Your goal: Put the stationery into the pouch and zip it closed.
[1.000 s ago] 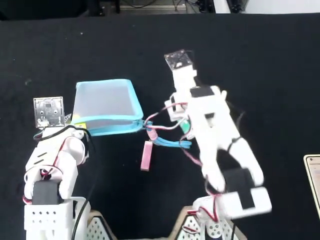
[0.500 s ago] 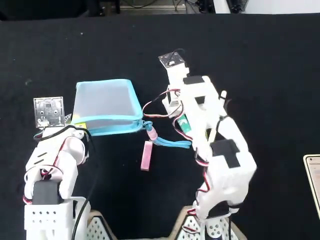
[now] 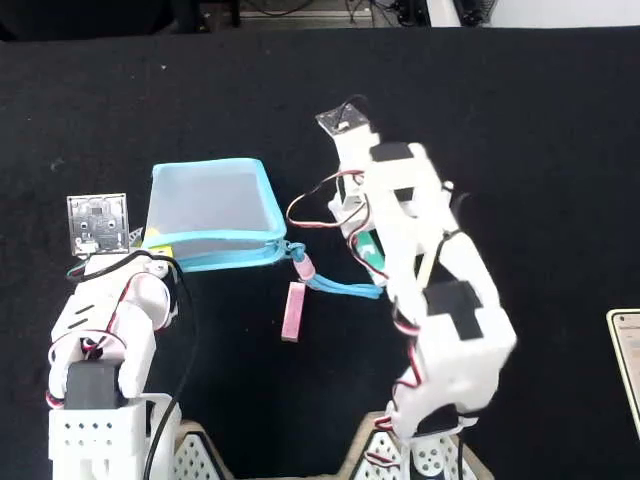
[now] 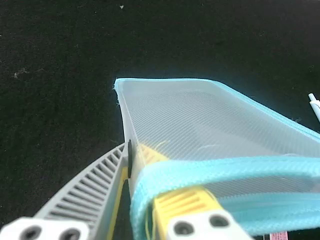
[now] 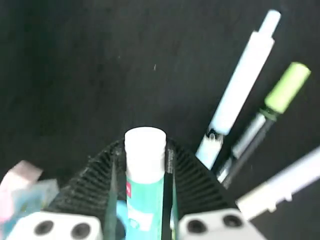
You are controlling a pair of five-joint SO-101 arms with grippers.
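The light-blue mesh pouch [image 3: 210, 208] lies left of centre, and my left gripper [image 3: 150, 243] is shut on its near-left corner. In the left wrist view the yellow-padded fingers [image 4: 182, 206] pinch the pouch's blue zip band [image 4: 220, 167]. My right gripper [image 3: 368, 248] is at the table's middle, shut on a teal glue stick [image 3: 374, 257] with a white cap [image 5: 145, 145]. A pink eraser [image 3: 292, 311] lies just in front of the pouch's blue strap [image 3: 340, 286]. Beyond the right gripper lie a white pen [image 5: 240, 92], a green-capped marker [image 5: 281, 97] and another white pen [image 5: 282, 186].
The black table [image 3: 520, 120] has free room at the back and right. A phone pokes in at the right edge. A pink tag [image 3: 303, 267] hangs at the pouch's zip end. The right arm's body covers most of the pens from above.
The right arm has folded and its wrist has shifted slightly left, now shut on the glue stick. The left arm, pouch and eraser have not moved.
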